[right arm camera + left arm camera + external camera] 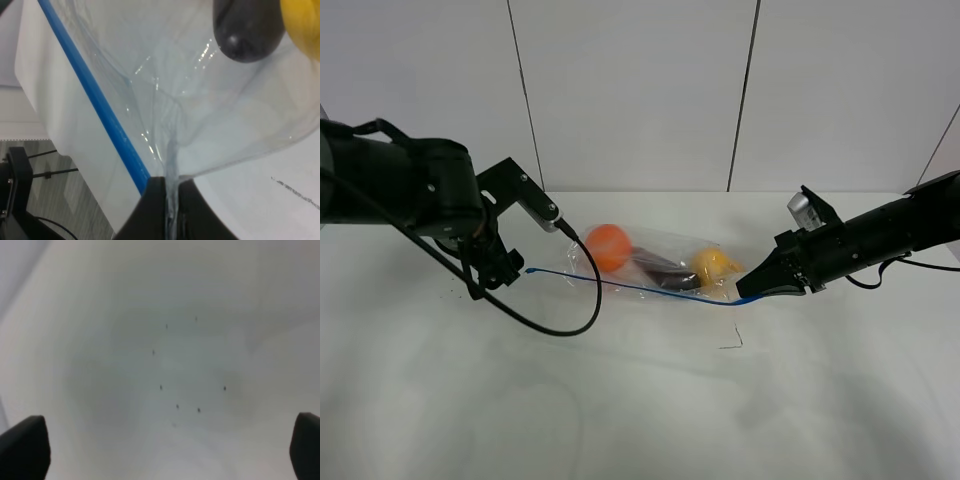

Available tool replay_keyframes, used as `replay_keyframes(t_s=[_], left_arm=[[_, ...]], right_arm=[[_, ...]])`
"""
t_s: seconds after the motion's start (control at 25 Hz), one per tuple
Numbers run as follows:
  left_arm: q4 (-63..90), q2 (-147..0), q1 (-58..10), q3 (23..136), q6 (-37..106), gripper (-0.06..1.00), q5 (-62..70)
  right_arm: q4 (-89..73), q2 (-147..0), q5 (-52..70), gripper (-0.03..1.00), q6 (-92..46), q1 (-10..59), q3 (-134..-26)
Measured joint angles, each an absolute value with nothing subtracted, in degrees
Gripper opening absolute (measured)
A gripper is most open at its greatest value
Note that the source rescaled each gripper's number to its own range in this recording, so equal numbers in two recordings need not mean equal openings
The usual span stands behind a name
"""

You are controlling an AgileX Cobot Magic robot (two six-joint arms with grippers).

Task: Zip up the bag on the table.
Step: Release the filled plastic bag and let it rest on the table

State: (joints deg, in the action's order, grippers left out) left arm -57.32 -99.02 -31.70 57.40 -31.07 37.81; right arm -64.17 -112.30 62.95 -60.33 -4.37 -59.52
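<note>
The clear bag lies mid-table with an orange ball, a dark purple piece and a yellow piece inside. Its blue zipper strip runs along the near edge. My right gripper is shut on the strip's right-end corner. The right wrist view shows that gripper pinching the clear film beside the blue strip, with the purple piece beyond. My left gripper stands open just left of the strip's left end, apart from it. Only bare table shows between its fingertips.
A black cable loops from the left arm onto the table in front of the bag's left part. A small dark mark lies on the table near the bag's right end. A panelled white wall stands behind the table.
</note>
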Motion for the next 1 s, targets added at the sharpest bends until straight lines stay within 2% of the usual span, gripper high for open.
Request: replay_keyframes(t_s=[0.36, 0.72, 0.84, 1.0], left_arm=[[-36.4, -99.0, -22.0, 66.5, -22.0, 1.00, 44.9], [-17.0, -99.0, -6.2, 73.0, -12.5, 1.00, 58.0], [-13.3, -99.0, -1.0, 73.0, -11.2, 1.00, 60.3], [-12.6, -99.0, 1.8, 73.0, -8.5, 1.00, 61.3]], right_arm=[[-64.1, -112.3, 62.9, 0.00, -60.3, -4.4, -59.5], [-64.1, -112.3, 62.9, 0.00, -60.3, -4.4, -59.5], [-64.1, -112.3, 62.9, 0.00, -60.3, -4.4, -59.5], [-64.1, -112.3, 62.9, 0.00, -60.3, -4.4, -59.5]])
